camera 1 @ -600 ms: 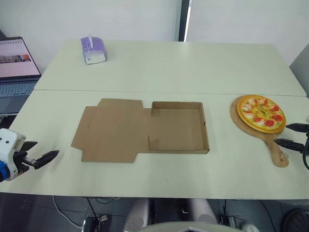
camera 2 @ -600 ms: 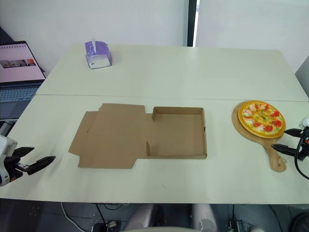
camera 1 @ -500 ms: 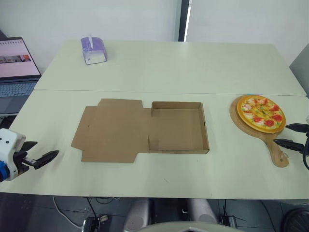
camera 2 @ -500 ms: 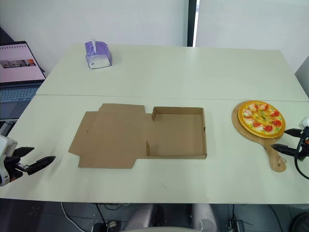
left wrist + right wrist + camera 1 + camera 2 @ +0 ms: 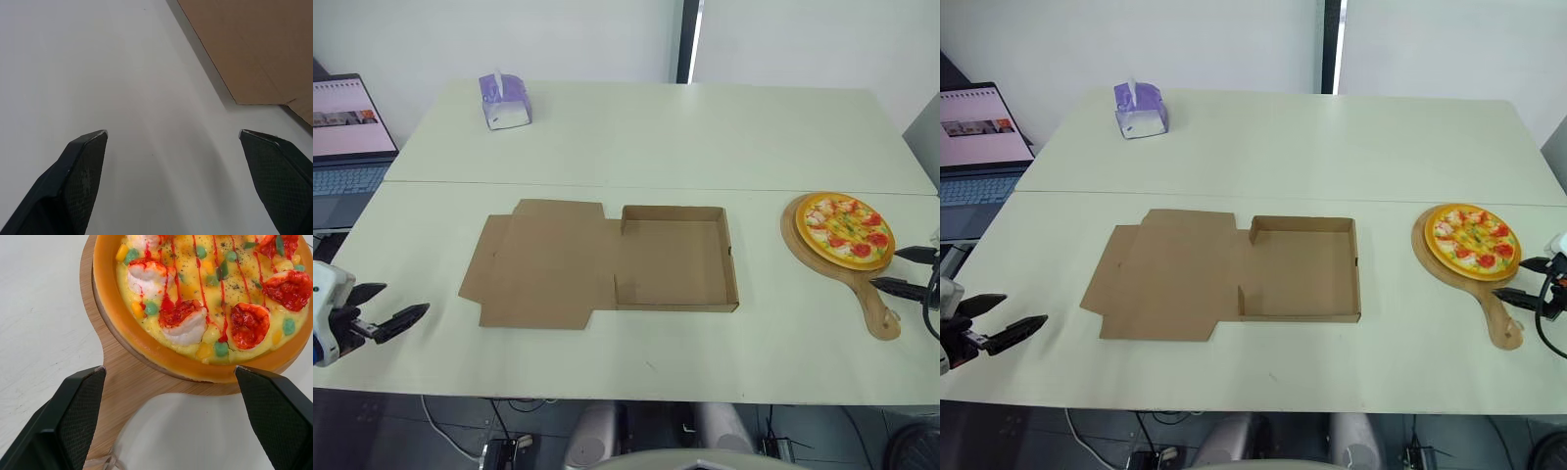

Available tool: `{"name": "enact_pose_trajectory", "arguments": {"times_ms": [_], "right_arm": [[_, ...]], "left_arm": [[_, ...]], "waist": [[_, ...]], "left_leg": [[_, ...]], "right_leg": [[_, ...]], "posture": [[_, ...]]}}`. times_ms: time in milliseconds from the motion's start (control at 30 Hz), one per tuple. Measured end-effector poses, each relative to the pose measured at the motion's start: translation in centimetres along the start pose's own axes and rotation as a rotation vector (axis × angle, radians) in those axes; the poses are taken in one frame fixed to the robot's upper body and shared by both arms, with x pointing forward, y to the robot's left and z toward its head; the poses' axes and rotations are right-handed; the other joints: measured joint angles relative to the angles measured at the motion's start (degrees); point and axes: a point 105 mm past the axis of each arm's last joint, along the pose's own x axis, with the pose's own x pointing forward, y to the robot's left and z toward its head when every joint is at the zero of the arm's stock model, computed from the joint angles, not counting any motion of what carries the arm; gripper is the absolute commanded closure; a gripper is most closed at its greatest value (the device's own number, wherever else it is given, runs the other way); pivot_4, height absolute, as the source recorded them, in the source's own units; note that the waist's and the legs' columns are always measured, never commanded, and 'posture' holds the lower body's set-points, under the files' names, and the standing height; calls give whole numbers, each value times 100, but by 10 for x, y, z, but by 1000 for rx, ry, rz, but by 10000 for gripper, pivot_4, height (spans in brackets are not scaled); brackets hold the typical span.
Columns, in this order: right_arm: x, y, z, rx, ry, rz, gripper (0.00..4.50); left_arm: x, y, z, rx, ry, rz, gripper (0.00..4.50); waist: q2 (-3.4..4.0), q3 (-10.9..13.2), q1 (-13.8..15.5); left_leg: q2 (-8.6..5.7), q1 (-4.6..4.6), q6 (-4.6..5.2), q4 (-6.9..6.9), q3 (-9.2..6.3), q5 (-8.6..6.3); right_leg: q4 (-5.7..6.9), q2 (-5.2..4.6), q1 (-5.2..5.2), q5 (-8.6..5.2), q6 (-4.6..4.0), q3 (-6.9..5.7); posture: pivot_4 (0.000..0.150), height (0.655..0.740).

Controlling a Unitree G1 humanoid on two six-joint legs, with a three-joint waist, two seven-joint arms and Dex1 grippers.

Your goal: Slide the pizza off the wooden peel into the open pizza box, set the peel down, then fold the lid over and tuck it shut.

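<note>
We see bare worktop (image 5: 636,147) between the box (image 5: 675,259) and the peel (image 5: 883,315), with nothing standing in that lane. The box's low wall on the peel's side is the one barrier there. The lid (image 5: 543,262) lies flat on the far side. Our right jaws stand apart just beside the peel's handle, the pizza (image 5: 847,229) close ahead. Our left jaws, also apart, hang over bare worktop near the lid's corner. A tissue box (image 5: 504,101) and laptop (image 5: 342,147) sit well apart, back left.

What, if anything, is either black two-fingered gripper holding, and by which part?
Nothing. The left gripper is open above the pale table; the right gripper is open at the handle of the round wooden peel, not closed on it.
</note>
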Motion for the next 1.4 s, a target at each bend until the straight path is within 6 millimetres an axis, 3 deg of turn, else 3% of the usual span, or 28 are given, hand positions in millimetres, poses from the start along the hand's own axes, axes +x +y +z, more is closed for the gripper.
{"name": "enact_pose_trajectory", "arguments": {"times_ms": [433,600,733,900,1100,1400], "right_arm": [[-1,0,-8,27,14,-20,0],[-6,-5,-5,39,-14,-58,0],[-9,-12,1,41,-51,-107,0],[-14,-8,7,56,-112,-131,0],[-10,20,6,102,-147,-97,0],[-28,52,12,189,-71,-131,0]], "left_arm": [[-2,0,9,23,-67,-5,306],[-3,-7,11,-14,-94,-73,306],[-4,-13,23,-15,-133,-121,306],[12,-56,73,113,-236,-308,306],[32,-127,124,268,-342,-619,306],[30,-209,166,494,-448,-1050,306]], "waist": [[1,0,2],[3,1,0],[2,1,0],[0,1,79],[9,3,66],[9,5,23]], "left_leg": [[0,0,1,0,0,0],[0,0,1,0,0,-1],[0,0,1,0,0,-1],[-1,-1,-2,1,-8,1],[-1,-4,-16,1,-5,9],[-2,-1,-17,4,-3,10]], "right_leg": [[1,-1,0,0,0,0],[1,0,0,0,0,0],[1,0,1,0,0,0],[0,0,7,0,1,-5],[2,3,7,1,1,-3],[3,16,14,0,4,5]], "posture": [[1500,7251],[1500,7251],[1500,7251],[1500,7251],[1500,7251],[1500,7251]]}}
